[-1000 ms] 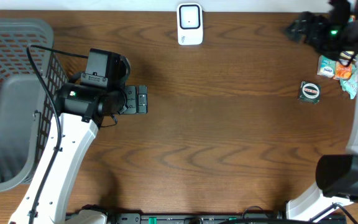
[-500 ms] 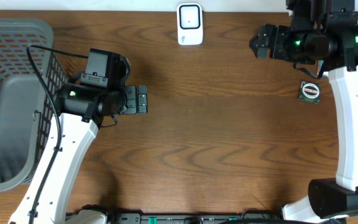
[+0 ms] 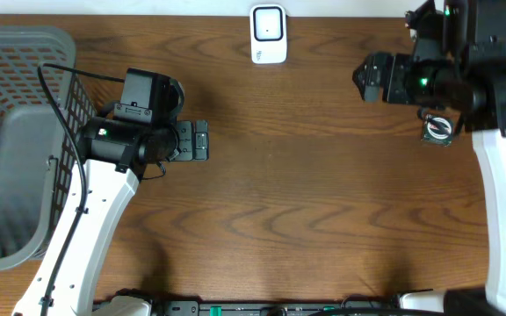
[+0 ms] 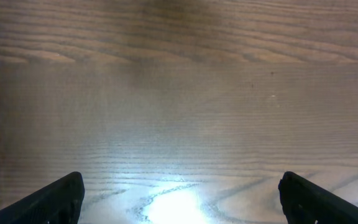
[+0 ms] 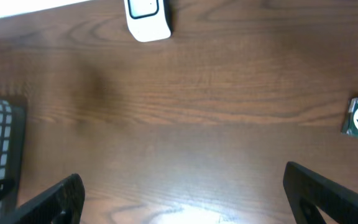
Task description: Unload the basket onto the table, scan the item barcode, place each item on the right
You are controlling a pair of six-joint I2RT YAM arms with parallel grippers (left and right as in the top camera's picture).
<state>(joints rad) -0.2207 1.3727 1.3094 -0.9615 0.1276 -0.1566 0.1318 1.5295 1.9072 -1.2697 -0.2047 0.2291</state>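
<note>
Two grippers, both empty; basket [image 3: 16, 132] sits far left, likely the drop for scanned goods; left gripper [image 3: 199, 140] hovers near it over the bare table [image 3: 306, 202], jaws spread wide, seemingly parked out of the way; scanner [image 3: 268, 33] stands at the far edge, mid-table, face up where a barcode could be shown to it; right gripper [image 3: 361, 77] hangs right of it, jaws wide apart, pointing left; tin [image 3: 437, 130] lies flat further right, behind that gripper rather than between its jaws, untouched; reaching it calls for turning back, I judge.
</note>
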